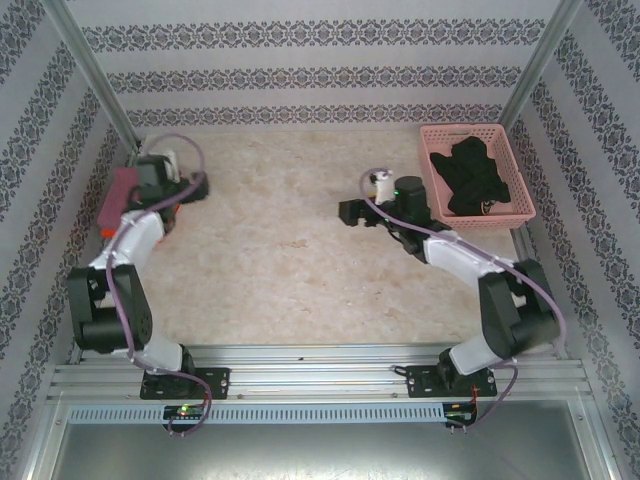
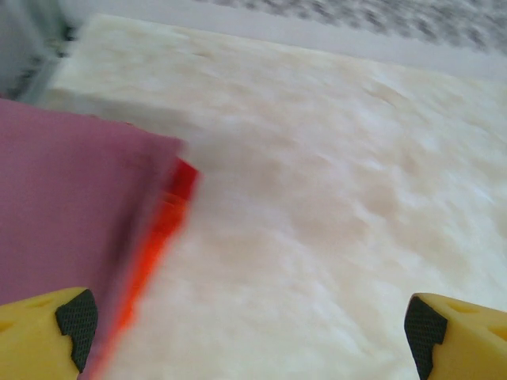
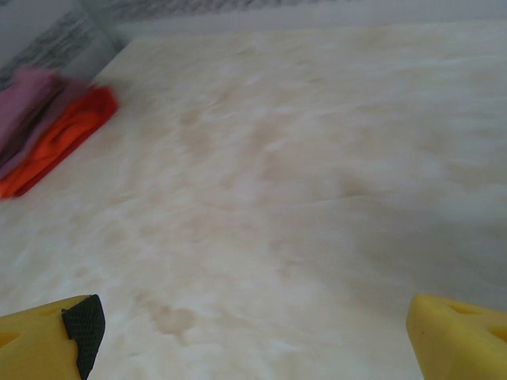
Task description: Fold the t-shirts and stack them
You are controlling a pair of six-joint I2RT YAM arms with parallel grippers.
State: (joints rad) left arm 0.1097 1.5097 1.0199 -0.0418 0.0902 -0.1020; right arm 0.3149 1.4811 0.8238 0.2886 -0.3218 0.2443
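With the left fingers (image 2: 36, 328) and right fingers (image 3: 40, 332) standing spread and empty, the limp maroon shirt (image 1: 122, 195) is lying, apparently folded, atop the orange shirt (image 3: 63, 138) at the left edge of the worktop (image 1: 300, 260), best pinched along a fold.

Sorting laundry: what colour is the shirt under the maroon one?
The shirt is orange; right wrist view.

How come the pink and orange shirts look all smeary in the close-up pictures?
Left wrist view: the pink shirt and orange shirt have streaky, smeared edges, maybe because the camera is moving or sits too close. Right wrist view: both shirts look fuzzy in the far corner, and the table is soft too. Top view: sharp and evenly lit.
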